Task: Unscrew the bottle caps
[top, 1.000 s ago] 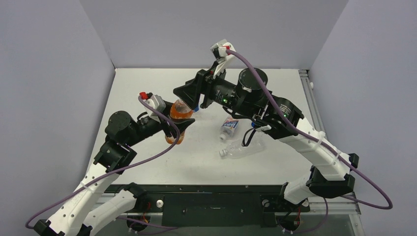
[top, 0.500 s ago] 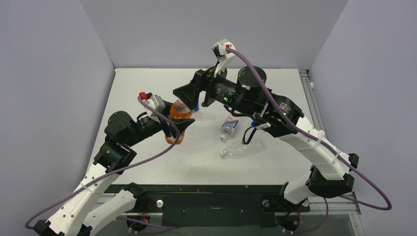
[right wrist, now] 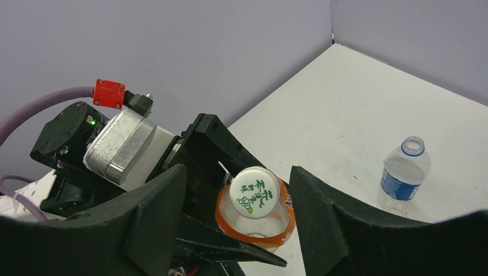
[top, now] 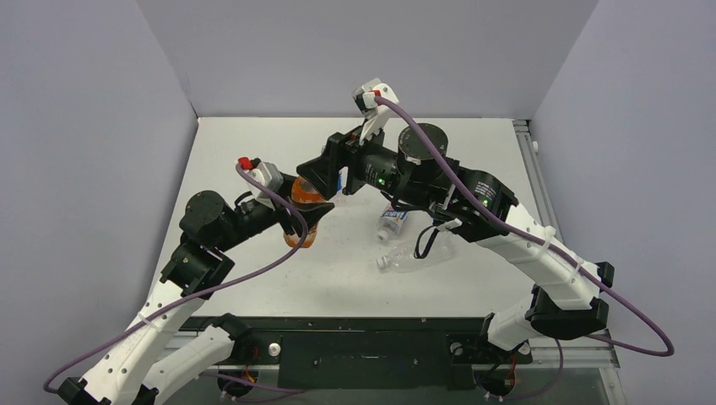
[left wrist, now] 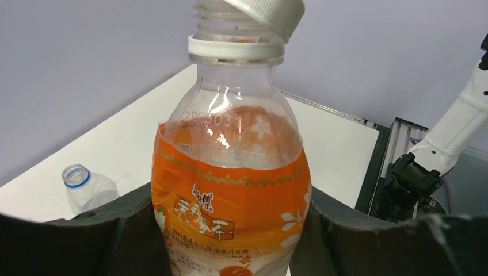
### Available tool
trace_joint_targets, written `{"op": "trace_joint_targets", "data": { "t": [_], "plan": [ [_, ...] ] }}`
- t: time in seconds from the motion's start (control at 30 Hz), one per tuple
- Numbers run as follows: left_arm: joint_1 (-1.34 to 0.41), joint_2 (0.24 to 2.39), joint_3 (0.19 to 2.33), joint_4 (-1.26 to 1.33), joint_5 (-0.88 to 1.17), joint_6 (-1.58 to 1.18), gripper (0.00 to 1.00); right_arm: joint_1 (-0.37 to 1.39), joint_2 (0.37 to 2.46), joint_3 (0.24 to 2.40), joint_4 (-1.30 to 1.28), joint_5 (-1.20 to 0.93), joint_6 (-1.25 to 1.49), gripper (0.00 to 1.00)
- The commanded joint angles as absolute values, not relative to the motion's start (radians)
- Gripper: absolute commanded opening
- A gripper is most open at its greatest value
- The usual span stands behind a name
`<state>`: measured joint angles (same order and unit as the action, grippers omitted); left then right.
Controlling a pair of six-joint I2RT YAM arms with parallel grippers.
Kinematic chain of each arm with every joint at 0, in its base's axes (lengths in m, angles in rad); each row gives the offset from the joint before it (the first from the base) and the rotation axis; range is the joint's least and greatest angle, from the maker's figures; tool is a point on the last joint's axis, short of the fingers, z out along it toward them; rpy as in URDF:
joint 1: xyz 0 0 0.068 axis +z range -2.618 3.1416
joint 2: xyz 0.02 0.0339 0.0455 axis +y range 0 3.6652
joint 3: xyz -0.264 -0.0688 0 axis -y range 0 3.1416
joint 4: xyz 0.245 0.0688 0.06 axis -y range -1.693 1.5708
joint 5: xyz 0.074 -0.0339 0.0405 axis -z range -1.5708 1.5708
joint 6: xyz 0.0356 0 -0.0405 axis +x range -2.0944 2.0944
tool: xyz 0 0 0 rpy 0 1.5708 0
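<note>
Because the orange bottle (left wrist: 230,190) has to be kept from turning while its top is worked, it is clamped upright around the label by the left end effector (left wrist: 230,241), low in the left wrist view. At the top edge of that frame the white cap (left wrist: 267,14) is seen tipped on the neck, raised off the threads on one side, so it is judged loose or nearly free.

What is hidden there is given by the right wrist view. The right end effector (right wrist: 237,172) is spread, with a finger set on each side of the cap and nothing pinched. At the right of that frame a short blue-labelled bottle (right wrist: 404,172) is seen uncapped on the counter (right wrist: 345,103). A plain bottle (top: 420,253), lying on its side, is shown only from above.
</note>
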<state>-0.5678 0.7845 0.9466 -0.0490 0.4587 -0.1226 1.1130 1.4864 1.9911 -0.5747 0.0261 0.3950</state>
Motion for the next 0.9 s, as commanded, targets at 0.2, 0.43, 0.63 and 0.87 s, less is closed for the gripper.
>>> {"op": "trace_joint_targets", "data": {
  "t": [0.2, 0.43, 0.63, 0.87],
  "plan": [
    [-0.568, 0.784, 0.986, 0.015, 0.453, -0.166, 0.09, 1.115, 1.511, 2.018, -0.592, 0.067, 0.370, 0.49],
    [-0.568, 0.788, 1.008, 0.021, 0.463, -0.186, 0.09, 1.115, 1.526, 2.029, -0.603, 0.059, 0.355, 0.48],
    [-0.568, 0.788, 1.012, 0.020, 0.466, -0.192, 0.09, 1.115, 1.528, 2.041, -0.609, 0.067, 0.351, 0.34],
    [-0.568, 0.789, 0.992, 0.011, 0.476, -0.185, 0.09, 1.110, 1.491, 2.050, -0.586, 0.064, 0.337, 0.42]
  ]
}}
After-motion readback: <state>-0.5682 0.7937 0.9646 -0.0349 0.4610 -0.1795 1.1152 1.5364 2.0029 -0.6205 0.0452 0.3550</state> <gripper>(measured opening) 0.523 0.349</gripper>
